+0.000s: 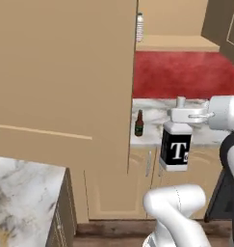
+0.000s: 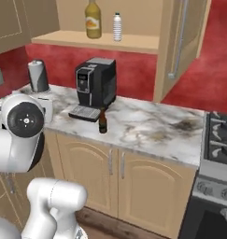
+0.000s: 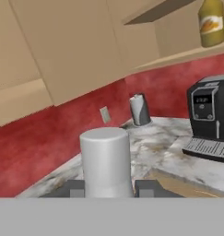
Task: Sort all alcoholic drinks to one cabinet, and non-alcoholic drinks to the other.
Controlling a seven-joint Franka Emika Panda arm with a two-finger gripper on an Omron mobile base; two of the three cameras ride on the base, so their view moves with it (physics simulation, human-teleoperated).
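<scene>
Squarish bottle point(image 1: 175, 147) clamped by neck in gripper point(image 1: 182, 115).

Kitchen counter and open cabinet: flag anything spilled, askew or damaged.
Nothing stands out. The beer bottle stands upright on the counter; juice bottle and water bottle stand upright on the shelf. The tool holds the squarish bottle upright.

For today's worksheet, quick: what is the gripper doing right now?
Gripper: shut on the squarish black-labelled bottle, gripping its grey cap, held above the floor.
</scene>
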